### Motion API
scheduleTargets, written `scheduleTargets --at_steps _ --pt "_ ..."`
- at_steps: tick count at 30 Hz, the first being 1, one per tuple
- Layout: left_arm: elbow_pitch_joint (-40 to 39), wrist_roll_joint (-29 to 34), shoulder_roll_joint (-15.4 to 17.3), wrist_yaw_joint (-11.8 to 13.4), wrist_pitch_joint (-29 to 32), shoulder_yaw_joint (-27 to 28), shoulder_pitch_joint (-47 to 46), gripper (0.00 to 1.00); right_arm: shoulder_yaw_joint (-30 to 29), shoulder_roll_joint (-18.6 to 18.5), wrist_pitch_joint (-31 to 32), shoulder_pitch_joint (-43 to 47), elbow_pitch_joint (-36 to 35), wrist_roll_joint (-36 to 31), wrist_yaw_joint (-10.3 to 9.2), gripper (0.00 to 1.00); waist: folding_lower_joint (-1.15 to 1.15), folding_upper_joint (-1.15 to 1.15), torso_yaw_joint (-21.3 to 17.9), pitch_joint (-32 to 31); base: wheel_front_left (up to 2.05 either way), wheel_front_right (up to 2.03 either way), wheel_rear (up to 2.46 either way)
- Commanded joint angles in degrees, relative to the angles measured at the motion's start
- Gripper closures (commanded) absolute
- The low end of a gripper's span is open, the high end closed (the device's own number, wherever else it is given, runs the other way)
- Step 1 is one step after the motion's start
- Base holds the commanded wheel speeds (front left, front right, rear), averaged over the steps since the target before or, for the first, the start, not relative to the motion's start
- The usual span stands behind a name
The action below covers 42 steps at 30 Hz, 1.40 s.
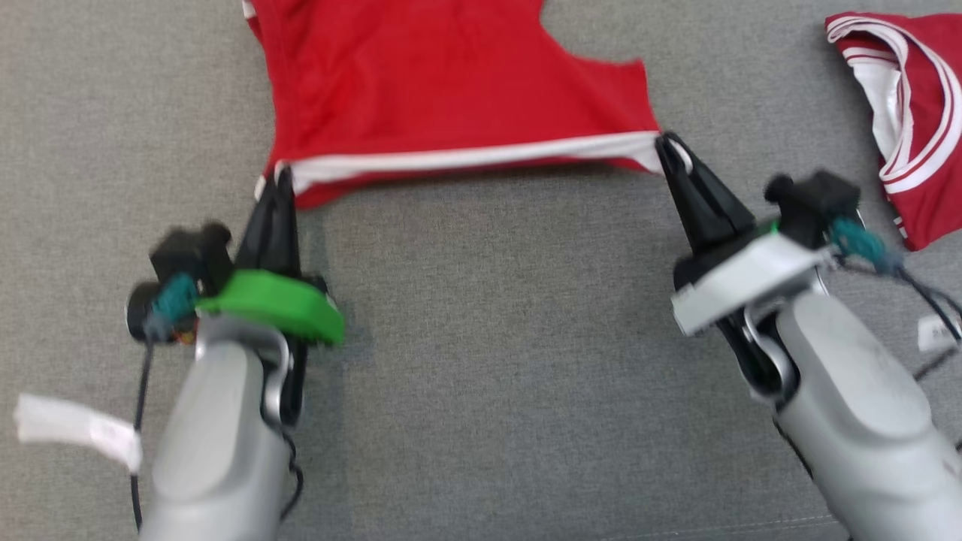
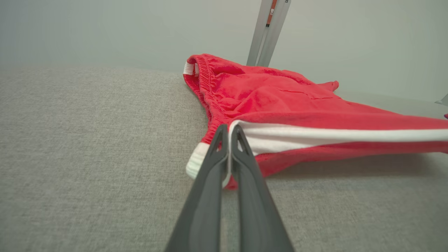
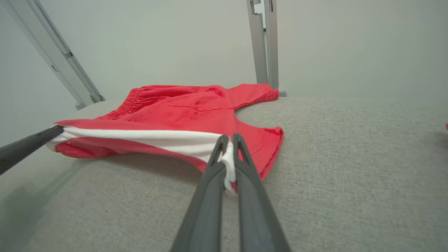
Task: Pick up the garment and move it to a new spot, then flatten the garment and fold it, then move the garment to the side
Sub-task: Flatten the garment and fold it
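- Red shorts, white stripe: lying spread on the grey fabric counter, the striped near edge stretching taut and raised between both claws.
- Left claw: closed tight, pinching the stripe's left end.
- Right claw: closed tight, pinching the stripe's right end.
- Second red-and-white garment: lying folded at far right, well apart from the shorts.

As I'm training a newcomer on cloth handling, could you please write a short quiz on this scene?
1. True or false: both the left gripper and right gripper are shut on the red shorts.
2. They pinch: A a pocket, B the white-striped edge, C a drawstring?
3. What lies at the far right of the grey surface?
Key: 1 true; 2 B; 3 another red-and-white garment.
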Motion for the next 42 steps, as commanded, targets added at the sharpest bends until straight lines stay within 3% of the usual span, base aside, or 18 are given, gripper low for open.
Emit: scheduleTargets --at_steps 1,11,19,25,29,36,42 --pt "-2.8 0.5 0.3 -0.4 -0.2 0.2 4.3 1.0 -2.0 -0.7 -0.2 4.5 -3.2 -1.3 -0.13 1.0 0.0 0.0 -0.3 -2.2 0.0 0.0 0.0" --pt "-26.3 3.9 0.5 3.5 0.5 -2.9 28.8 1.0 -14.9 -0.4 -0.2 34.5 -29.1 -9.7 -0.18 1.0 0.0 0.0 0.2 -7.4 0.0 0.0 0.0" --pt "-41.0 4.0 1.7 5.3 7.7 -4.7 36.3 1.0 -19.4 -1.1 3.8 43.3 -39.7 -12.7 -0.18 1.0 0.0 0.0 0.3 -8.8 0.0 0.0 0.0" --pt "-38.6 2.4 2.4 2.5 10.7 -5.5 29.7 1.0 -20.0 -5.8 6.1 35.5 -36.5 -10.3 -0.19 1.0 0.0 0.0 1.8 -5.1 0.0 0.0 0.0" --pt "-32.8 1.1 2.3 0.3 10.6 -5.2 21.0 1.0 -17.7 -10.9 6.7 24.1 -30.3 -7.6 -0.2 1.0 0.0 0.0 3.7 0.6 0.0 0.0 0.0" --pt "-20.4 -0.4 1.3 -1.9 7.2 -6.3 4.3 1.0 -8.5 -17.9 9.3 0.8 -16.9 -2.7 -0.19 1.0 0.0 0.0 8.6 8.3 0.0 0.0 0.0" --pt "-10.8 -1.8 0.6 -3.1 3.9 -9.6 -6.9 1.0 0.6 -20.3 9.8 -16.0 -4.6 1.0 -0.17 1.0 0.0 0.0 12.9 11.3 0.0 0.0 0.0"
